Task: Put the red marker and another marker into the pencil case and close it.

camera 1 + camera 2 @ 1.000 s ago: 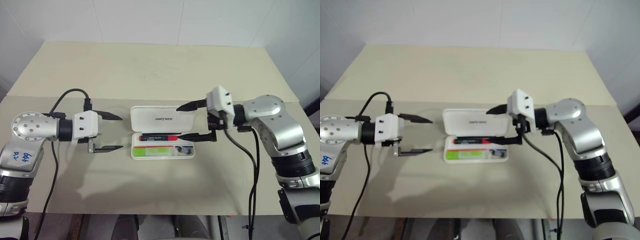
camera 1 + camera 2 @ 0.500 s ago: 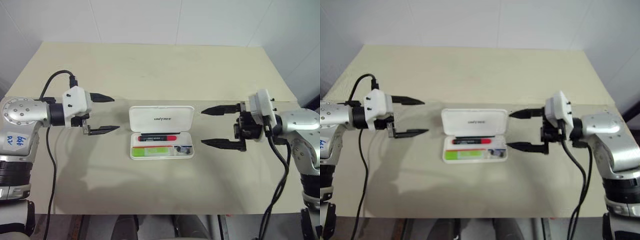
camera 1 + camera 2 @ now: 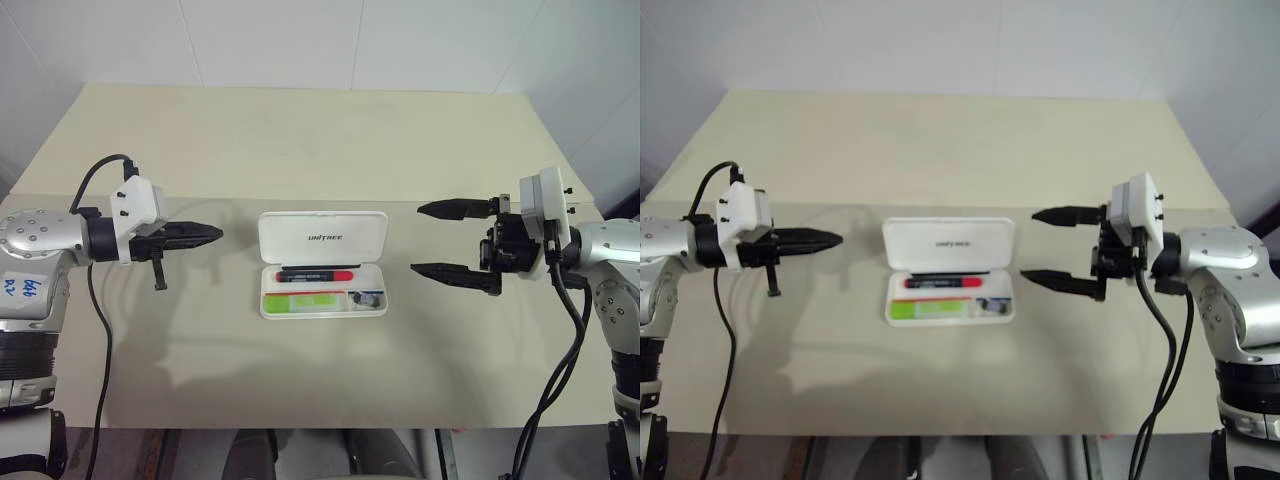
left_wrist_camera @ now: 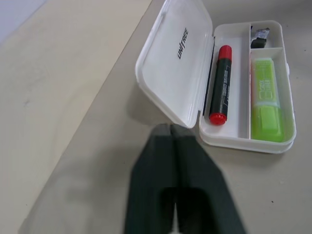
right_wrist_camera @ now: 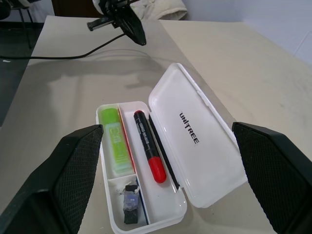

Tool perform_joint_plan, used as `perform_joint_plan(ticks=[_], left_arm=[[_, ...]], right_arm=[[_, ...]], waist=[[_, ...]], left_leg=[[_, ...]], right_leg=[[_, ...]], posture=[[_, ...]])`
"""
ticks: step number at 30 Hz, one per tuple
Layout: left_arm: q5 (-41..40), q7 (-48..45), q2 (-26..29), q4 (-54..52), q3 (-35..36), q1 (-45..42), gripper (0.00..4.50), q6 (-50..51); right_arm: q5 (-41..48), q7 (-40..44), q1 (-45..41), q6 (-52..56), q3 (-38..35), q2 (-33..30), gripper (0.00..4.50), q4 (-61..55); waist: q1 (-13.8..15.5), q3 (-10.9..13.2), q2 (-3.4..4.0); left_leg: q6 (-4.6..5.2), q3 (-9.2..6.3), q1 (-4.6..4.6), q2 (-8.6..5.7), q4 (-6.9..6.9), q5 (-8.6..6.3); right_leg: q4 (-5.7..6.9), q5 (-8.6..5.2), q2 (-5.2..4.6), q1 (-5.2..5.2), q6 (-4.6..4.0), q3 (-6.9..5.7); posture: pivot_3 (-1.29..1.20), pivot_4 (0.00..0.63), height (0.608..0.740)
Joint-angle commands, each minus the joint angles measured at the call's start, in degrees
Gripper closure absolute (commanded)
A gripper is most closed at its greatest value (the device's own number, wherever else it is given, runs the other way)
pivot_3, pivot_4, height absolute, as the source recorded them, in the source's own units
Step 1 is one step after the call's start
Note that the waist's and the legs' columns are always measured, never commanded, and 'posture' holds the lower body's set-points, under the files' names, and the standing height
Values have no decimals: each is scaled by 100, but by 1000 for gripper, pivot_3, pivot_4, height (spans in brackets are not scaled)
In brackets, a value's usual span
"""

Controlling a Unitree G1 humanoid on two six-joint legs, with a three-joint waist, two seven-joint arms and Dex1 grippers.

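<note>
Cream-coloured worktop (image 3: 300,130) is stretching out in front of me below a white tiled wall (image 3: 300,40), and the pencil case (image 3: 323,264) is lying open around the middle of it, somewhat nearer the front edge than the back. Its lid (image 3: 323,238) is leaning back toward the far edge with the lettering facing me. I am seeing the red marker (image 3: 318,274) lying in the tray's rear slot, just under the hinge, and the light green marker (image 3: 304,300) sitting in the front slot beside it. A small dark grey object (image 3: 371,298) is occupying the little compartment at the tray's right end.

My left gripper (image 3: 212,234) is hovering toward the left edge of the worktop, well apart from the case, with its two black fingers pressed together and pinching nothing. My right gripper (image 3: 432,240) is hanging toward the right edge, pointing at the case, its fingers spread wide and empty.
</note>
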Motion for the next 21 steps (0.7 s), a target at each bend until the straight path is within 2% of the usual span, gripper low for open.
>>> perform_joint_plan(ticks=[1, 10, 17, 21], left_arm=[[-32, 280, -154, 52, 127, -130, 4475, 40], [658, 1388, -1287, 774, -511, -793, 4475, 28], [921, 1419, -1691, 1159, -864, -932, 4475, -245], [733, 1177, -1854, 1139, -800, -959, 4475, -456]], right_arm=[[113, -76, -148, -68, -81, 24, 0, -139], [-9, -284, -253, -112, 74, 175, 0, -203], [48, -458, -160, -42, 74, 177, 0, -408], [67, -543, -127, -18, 54, 184, 0, -468]], waist=[[2, 0, 0], [24, 0, 0], [4, 0, 0], [19, 0, 0]], left_leg=[[0, 0, 0, 0, 1, 0], [0, -4, -2, -8, 12, 0], [-1, -5, -1, -6, 5, 1], [-1, -3, -2, -8, 10, 1]], right_leg=[[0, 0, 0, 0, 0, 0], [-1, 6, -3, 8, 11, 1], [-1, 6, -1, 6, 11, 1], [-1, 7, -3, 7, 12, 2]], posture=[[0, 150, 740], [0, 150, 740], [0, 150, 740], [0, 150, 740]])
